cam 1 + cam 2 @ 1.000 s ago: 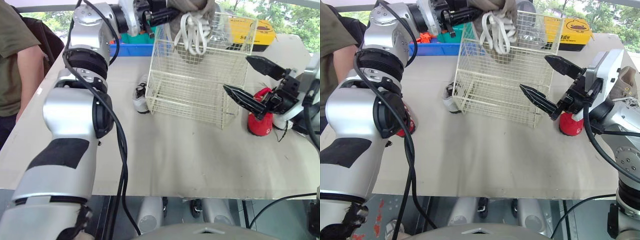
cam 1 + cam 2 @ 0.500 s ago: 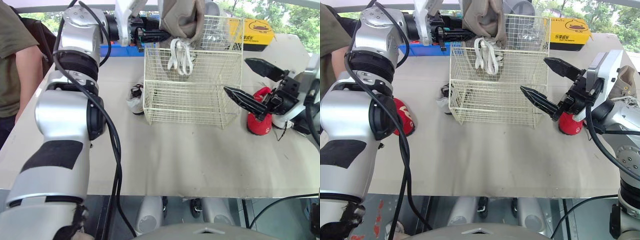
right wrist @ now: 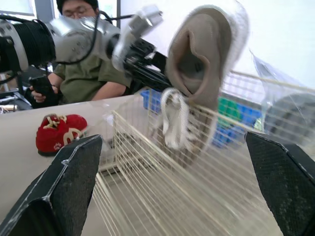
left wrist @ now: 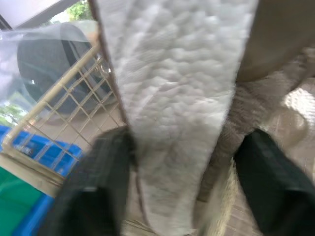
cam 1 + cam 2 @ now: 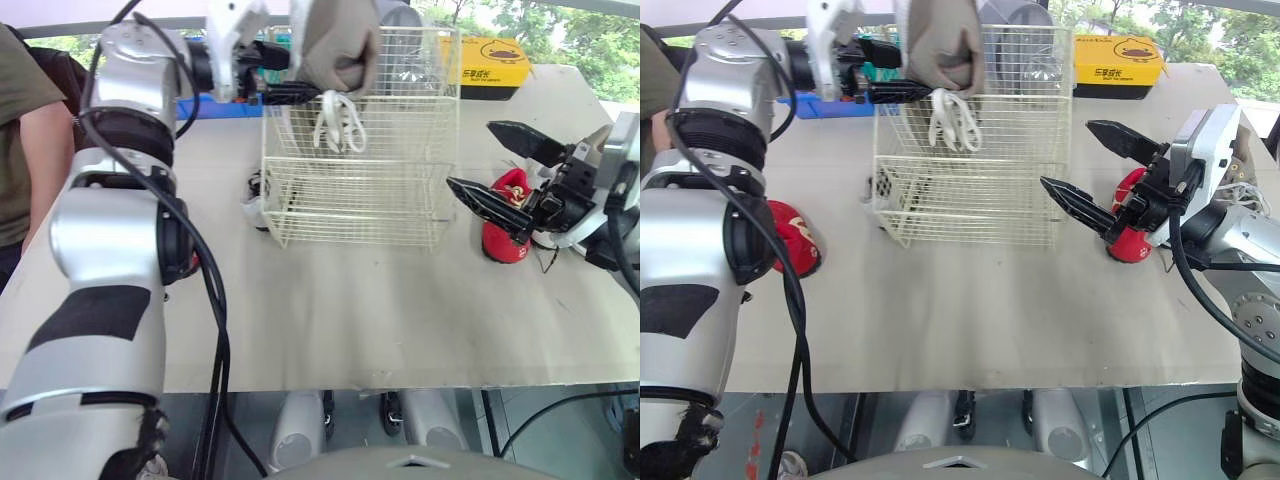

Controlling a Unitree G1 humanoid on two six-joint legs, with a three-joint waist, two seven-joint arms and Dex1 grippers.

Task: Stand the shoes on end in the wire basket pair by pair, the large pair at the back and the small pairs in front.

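Note:
My left gripper is releasing a large beige shoe, toe-down over the left part of the wire basket. Its white laces dangle inside the basket. In the left wrist view the shoe's pale sole sits between my fingers. My right gripper stands open just right of the basket, holding nothing. A small red shoe lies beside it. Another red shoe lies at the table's left. A small black-and-white shoe rests against the basket's left side. A second beige shoe lies behind my right wrist.
A yellow box and a blue bin stand at the back of the table. A grey tub in plastic is behind the basket. A person stands at the table's left side. Bare tabletop lies in front of the basket.
The whole picture has swung, so the camera moved. My left gripper is releasing the beige shoe into the basket. My right gripper stays open beside it.

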